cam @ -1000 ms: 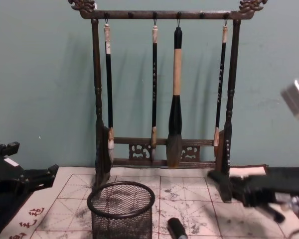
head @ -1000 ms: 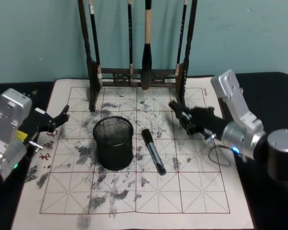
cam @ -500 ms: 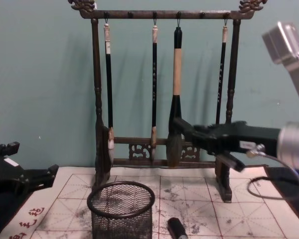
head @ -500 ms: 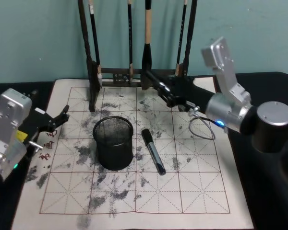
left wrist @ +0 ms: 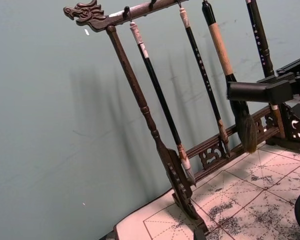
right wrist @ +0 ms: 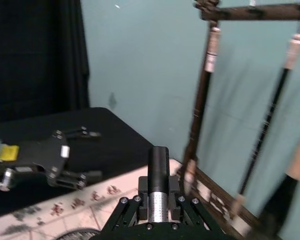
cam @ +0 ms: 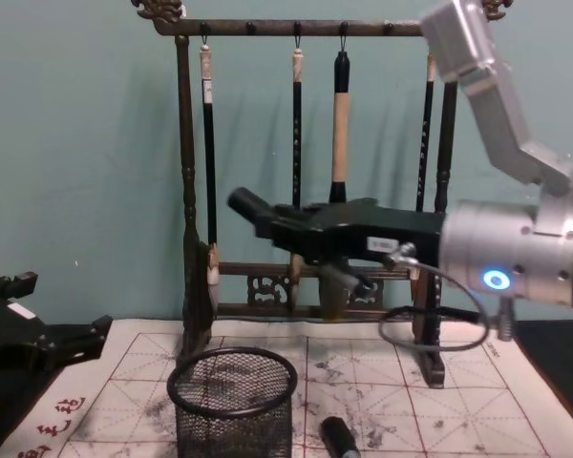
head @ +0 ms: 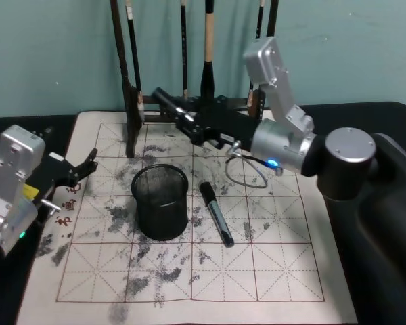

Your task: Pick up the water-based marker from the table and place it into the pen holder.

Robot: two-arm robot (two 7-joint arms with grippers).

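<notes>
Ink-blotted grid mat point(head: 277, 271) on black table point(head: 27, 125); teal wall behind. Nearest item: water-based marker point(head: 216, 213), flat on the mat and free of both grippers. Long axis runs near-to-far, with the far end leaning slightly toward the robot's left. Just beside it on the left, with a narrow gap and no contact, the pen holder point(head: 160, 203) stands upright, mouth open upward. Left gripper point(head: 88, 164) is parked at the mat's left edge, jaws spread, empty; the holder stands between it and the marker. Farther back, right gripper point(head: 172, 108) is raised above the mat in front of the brush rack point(head: 130, 115), pointing toward the robot's left; closed on its load. It carries another marker. Key relation: the marker on the mat lies below it, nearer the robot and somewhat right of its tip. Judgement: the right arm has the clear path; it would need to carry its marker to the pen holder and release it.
</notes>
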